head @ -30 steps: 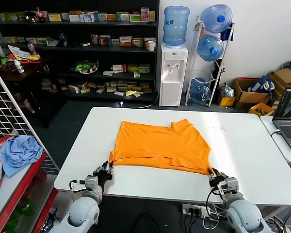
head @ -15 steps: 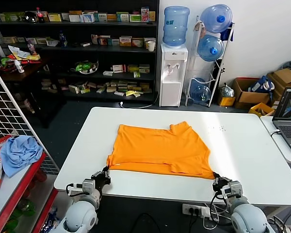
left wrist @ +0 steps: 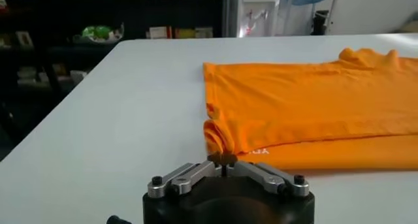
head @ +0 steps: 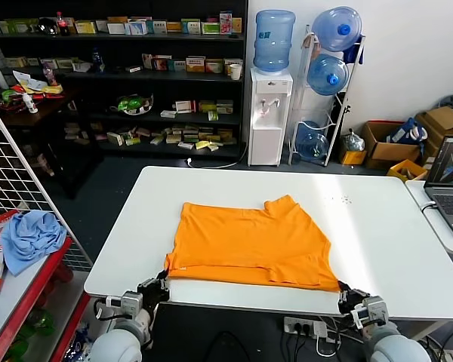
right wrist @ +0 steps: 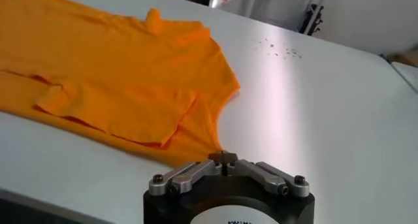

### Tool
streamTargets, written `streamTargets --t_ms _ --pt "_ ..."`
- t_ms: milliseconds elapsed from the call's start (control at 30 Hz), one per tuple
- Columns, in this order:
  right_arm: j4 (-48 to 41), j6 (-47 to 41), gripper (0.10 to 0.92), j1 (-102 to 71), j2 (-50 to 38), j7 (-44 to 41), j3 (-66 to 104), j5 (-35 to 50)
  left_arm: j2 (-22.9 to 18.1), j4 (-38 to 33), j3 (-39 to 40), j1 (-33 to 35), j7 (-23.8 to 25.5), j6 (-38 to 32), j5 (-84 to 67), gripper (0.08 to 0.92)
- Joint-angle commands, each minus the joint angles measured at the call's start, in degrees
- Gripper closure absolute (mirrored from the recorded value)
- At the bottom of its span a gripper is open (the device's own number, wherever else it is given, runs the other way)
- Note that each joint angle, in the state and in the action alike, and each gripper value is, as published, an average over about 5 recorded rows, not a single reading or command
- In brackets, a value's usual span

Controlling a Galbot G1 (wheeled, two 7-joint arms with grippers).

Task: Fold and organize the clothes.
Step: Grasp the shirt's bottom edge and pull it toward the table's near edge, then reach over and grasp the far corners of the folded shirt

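Note:
The orange shirt [head: 249, 241] lies flat on the white table [head: 377, 226], folded once, with its collar at the far side. My left gripper [head: 158, 289] is shut on the shirt's near left corner at the table's front edge. The left wrist view shows that gripper [left wrist: 223, 159] pinching the bunched fabric of the shirt [left wrist: 307, 108]. My right gripper [head: 346, 296] is shut on the near right corner. The right wrist view shows that gripper [right wrist: 223, 157] holding the tip of the shirt [right wrist: 117, 75].
A light blue cloth [head: 30, 237] lies on a red shelf by a wire rack at the left. A laptop [head: 449, 185] sits on a second table at the right. Shelves and a water dispenser [head: 269, 113] stand behind the table.
Both grippers have drawn back toward the table's front edge, holding the corners. The shirt has slid with them toward me and lies flatter.

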Motion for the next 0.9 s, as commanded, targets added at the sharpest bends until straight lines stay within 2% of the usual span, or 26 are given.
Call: streamTargets --t_ms 33,167,433,600,767,900 --pt "5.9 -1.8 0.898 -6.3 -0.7 0.2 1.9 0.5 2.3 -7.0 -0.3 6.6 -0.8 2.2 0.9 0.902" --pt "7.4 -1.9 0.844 -6.6 -0.9 0.5 2.6 1.5 2.7 -8.1 -0.6 6.8 -1.4 2.0 0.9 0.825" --pt "6.6 4.1 0.611 -1.7 -2.3 0.3 3.9 6.3 3.3 -8.3 -2.1 3.3 -0.7 0.4 1.6 0.575" --pt "-1.1 7.6 0.472 9.5 -3.4 -1.7 1.1 9.1 2.6 -3.3 -0.3 -6.2 0.8 -2.1 1.7 0.418" --pt "-12.0 8.9 0.299 23.6 -3.4 -5.4 -4.1 10.7 1.1 6.9 4.0 -18.7 1.7 -3.3 -0.5 0.281" --pt "-21.1 8.8 0.221 34.3 -1.7 -7.4 -9.0 11.7 -0.5 15.1 7.7 -27.4 2.4 -3.4 -2.6 0.192"
